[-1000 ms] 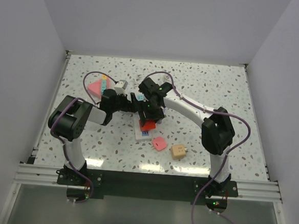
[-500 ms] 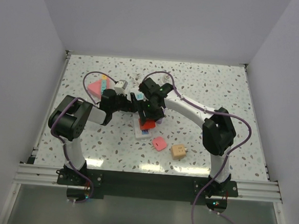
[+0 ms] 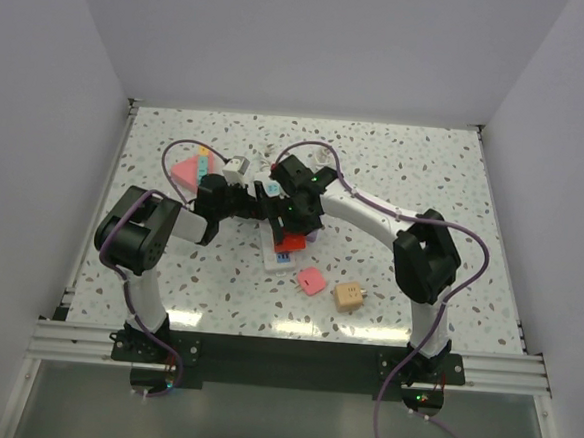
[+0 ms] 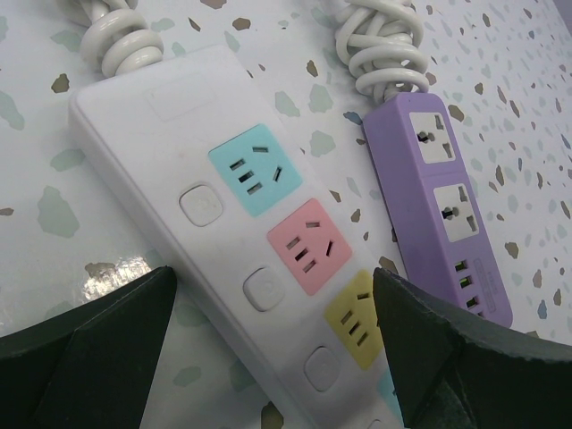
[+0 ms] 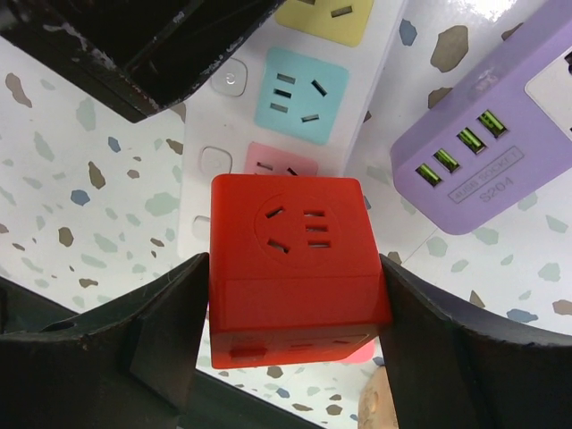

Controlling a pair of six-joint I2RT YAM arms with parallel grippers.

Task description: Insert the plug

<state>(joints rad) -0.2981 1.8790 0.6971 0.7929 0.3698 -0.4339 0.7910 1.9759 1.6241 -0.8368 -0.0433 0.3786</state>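
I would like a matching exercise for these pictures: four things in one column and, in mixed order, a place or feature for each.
Things:
1. red cube plug
2. purple power strip
3. white power strip
4. tan cube

Descriptions:
a. has USB ports
b. lies loose beside a pink plug
c. held in the right gripper
d. has blue, pink and yellow sockets

Pairs: 1-c, 2-a, 3-d, 4-b

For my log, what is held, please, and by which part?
Right gripper: red plastic cube plug, by opposite side faces. Left gripper straddles white power strip; grip unclear.
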